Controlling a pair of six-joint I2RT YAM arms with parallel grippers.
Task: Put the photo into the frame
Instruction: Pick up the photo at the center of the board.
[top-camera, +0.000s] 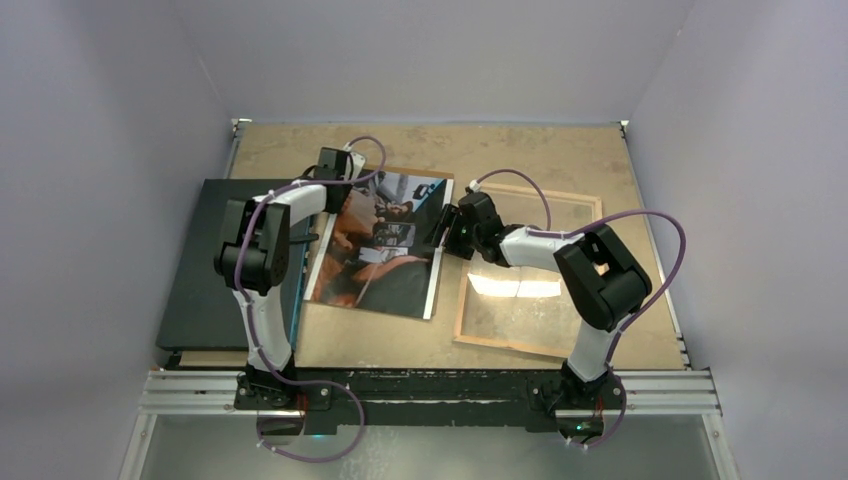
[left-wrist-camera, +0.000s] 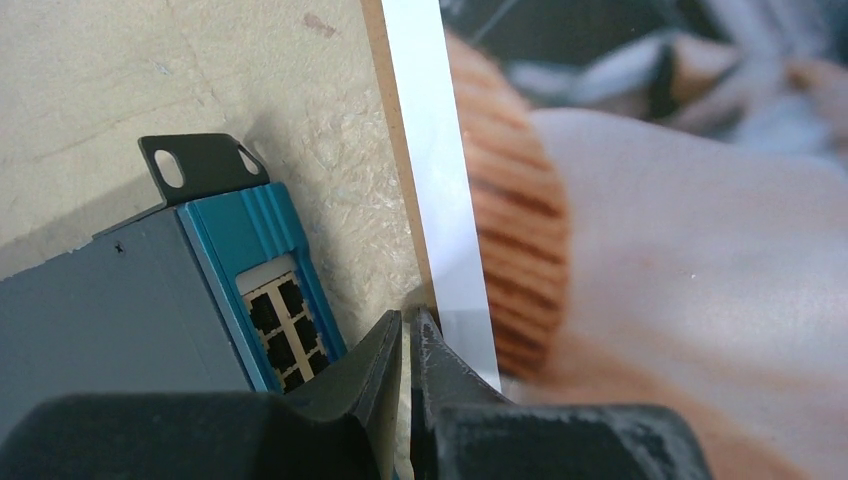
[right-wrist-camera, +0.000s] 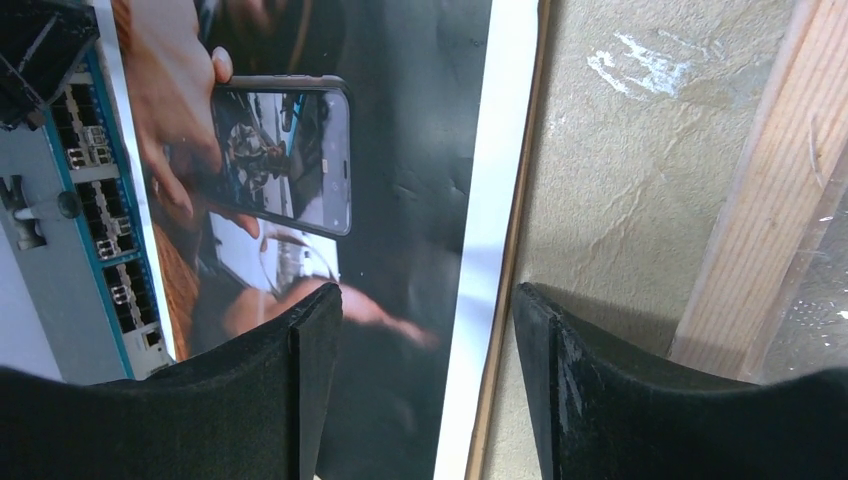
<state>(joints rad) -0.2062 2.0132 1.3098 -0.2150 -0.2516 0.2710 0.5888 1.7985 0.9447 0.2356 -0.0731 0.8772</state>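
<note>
At the middle of the tan table, the photo lay flat, print side up. The frame was just beside it at 3 o'clock, wood back upward and its clear pane bare, so nothing was loaded yet. The step in hand looked like picking up the print. The left gripper sat at the photo's 11 o'clock corner with only a sliver between its jaws, which stood just outside the edge there. The right gripper stood at the 3 o'clock edge, jaws well apart, straddling the white strip and holding nothing. The next move probably called for both grippers to take hold of the edges. Both arms would then need to lift evenly and carry the sheet toward 3 o'clock, square over the pane. The surface was rough pressed-fibre board, scuffed pale in spots. A grey network switch with a blue port face lay at the photo's 9 o'clock. Plain pale walls closed in three sides, and a metal rail carried the arm bases at 6 o'clock.
</note>
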